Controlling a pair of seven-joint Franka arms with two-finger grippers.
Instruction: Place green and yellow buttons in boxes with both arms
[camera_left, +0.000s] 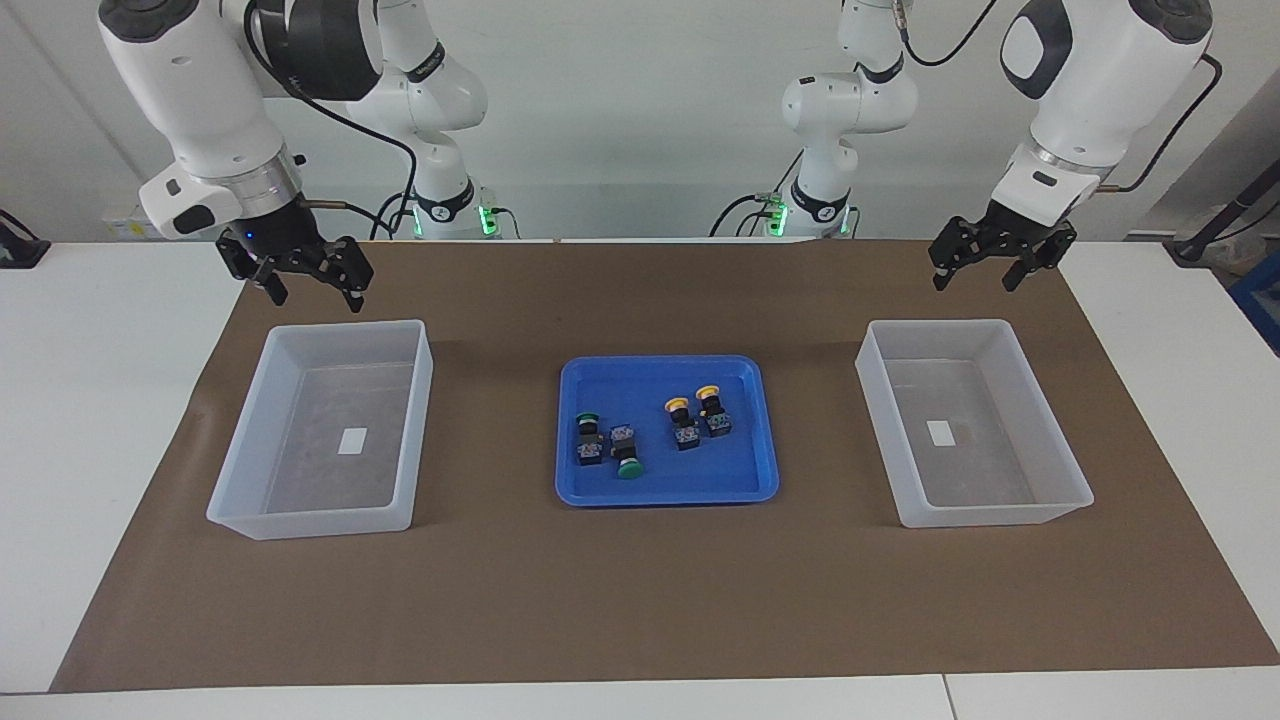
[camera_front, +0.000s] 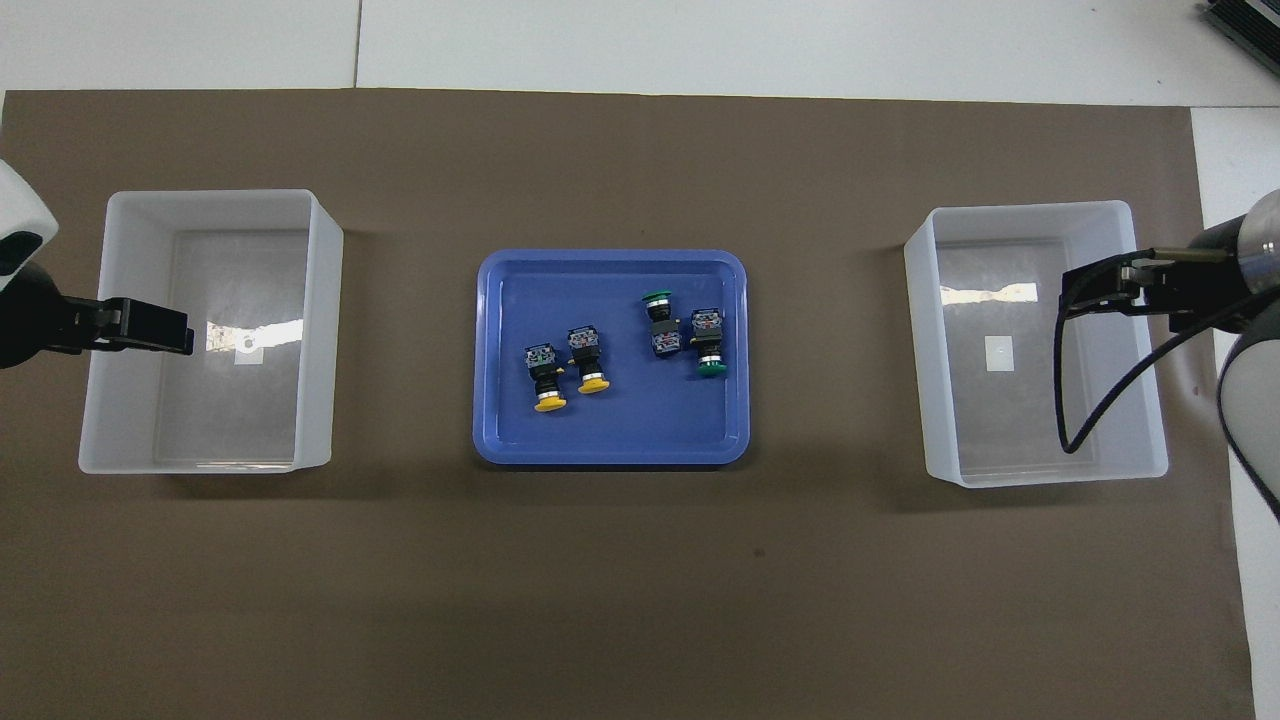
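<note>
**Four buttons in the tray, both grippers raised at the boxes**

On the worktop (camera_left: 640, 600), two boxes: one (camera_left: 325, 430) under the right gripper (camera_left: 312, 285), one (camera_left: 970, 425) under the left gripper (camera_left: 978, 270). Both grippers hang with fingers spread, holding nothing. Between them lies one blue tray (camera_left: 667, 490) with four buttons on their sides, well apart from either gripper: two green (camera_left: 590, 438) (camera_left: 626, 452), caps pointing contrary ways, and two yellow (camera_left: 682, 422) (camera_left: 713, 408), caps toward the robots.

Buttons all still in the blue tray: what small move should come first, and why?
Probably the left gripper, open and empty over its box, should swing over the yellow buttons, which lie at its end of the blue tray. The right gripper waits, also open.
</note>
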